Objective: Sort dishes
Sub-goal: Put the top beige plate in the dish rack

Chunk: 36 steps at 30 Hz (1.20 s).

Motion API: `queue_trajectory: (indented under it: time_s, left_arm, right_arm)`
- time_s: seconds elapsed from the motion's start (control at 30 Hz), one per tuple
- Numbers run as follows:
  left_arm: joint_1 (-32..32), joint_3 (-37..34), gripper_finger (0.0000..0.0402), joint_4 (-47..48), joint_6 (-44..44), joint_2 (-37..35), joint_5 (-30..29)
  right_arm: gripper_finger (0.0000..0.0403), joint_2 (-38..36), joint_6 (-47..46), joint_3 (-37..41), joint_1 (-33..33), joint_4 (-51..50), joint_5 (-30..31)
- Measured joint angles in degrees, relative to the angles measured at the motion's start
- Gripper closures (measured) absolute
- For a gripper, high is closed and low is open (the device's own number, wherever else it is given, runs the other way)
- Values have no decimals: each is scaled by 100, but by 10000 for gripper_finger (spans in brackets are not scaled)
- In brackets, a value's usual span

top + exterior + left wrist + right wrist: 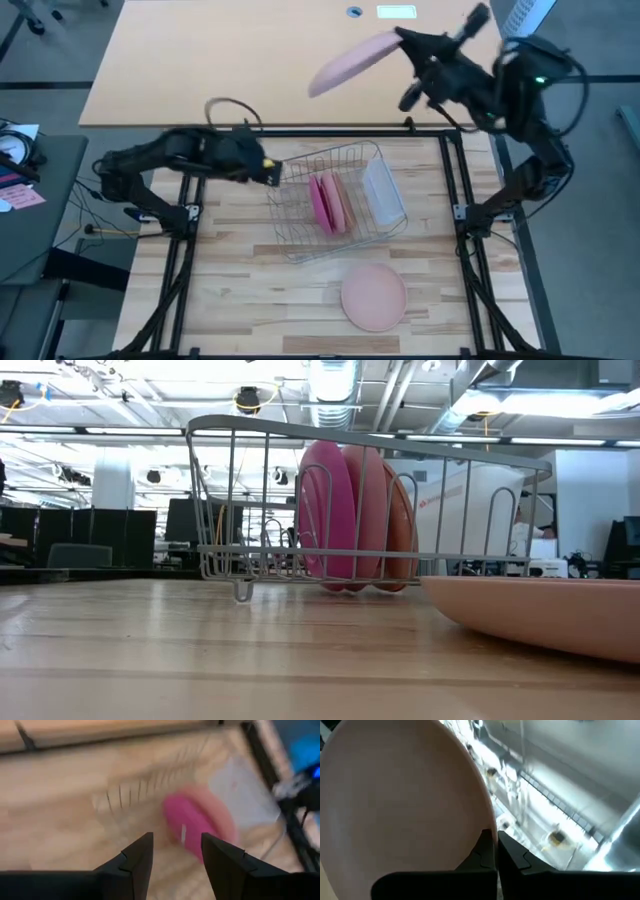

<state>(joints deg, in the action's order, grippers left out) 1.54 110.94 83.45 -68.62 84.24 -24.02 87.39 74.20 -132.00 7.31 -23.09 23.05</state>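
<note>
A pale pink plate [350,60] is held high over the table's far edge by my right gripper [400,38], which is shut on it. In the wire rack [300,178], a magenta plate [320,203] and salmon ones [340,200] stand on edge between the wires. Another salmon plate [373,296] lies flat on the table near the front edge. My left gripper [272,172] hangs open by the rack's left end, pointing down toward the standing plates [187,820], with nothing between its fingers. My right gripper pinches the pale pink plate's rim [481,832] between its two shut fingers, coming at it from the table's right side. The plate reaches out leftward from the fingers, tilted and lifted clear of the table and the rack.
A translucent rectangular tub [383,190] sits in the rack's right part. A second, lighter tabletop [200,60] lies beyond the far edge. Dark frame rails [455,200] run along both sides of the wooden table. Bare wood lies to the left of the flat plate.
</note>
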Motion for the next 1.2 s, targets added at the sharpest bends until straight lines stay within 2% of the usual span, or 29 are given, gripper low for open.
queue_trajectory:
  time_s: [0.07,0.2,0.37,0.47,0.57,0.9,1.1,1.2]
  left_arm:
    - [10,-314,243,-481,-128,11,310]
    - [35,-912,243,-1186,-797,11,561]
    - [44,-1375,243,-990,-2229,11,598]
    - [42,-1454,243,-764,-2639,11,594]
    - [42,-1458,243,-466,-2721,11,594]
    - [38,-1463,243,258,-2978,156,572]
    - [-110,-1560,234,278,-2419,632,601]
    - [-293,-1852,217,64,-2079,768,1007]
  right_arm:
    - [403,-81,425,0,-156,-20,-7]
    - [402,-208,558,2,-484,-66,8]
    - [402,-368,718,2,-833,-61,195]
    - [402,-461,723,2,-972,-119,240]
    - [402,-535,665,2,-1035,-301,363]
    - [402,-739,-538,4,-1018,-1675,452]
    - [402,-739,-1043,7,-1018,-1971,450]
    - [402,-739,-1188,7,-1018,-2072,448]
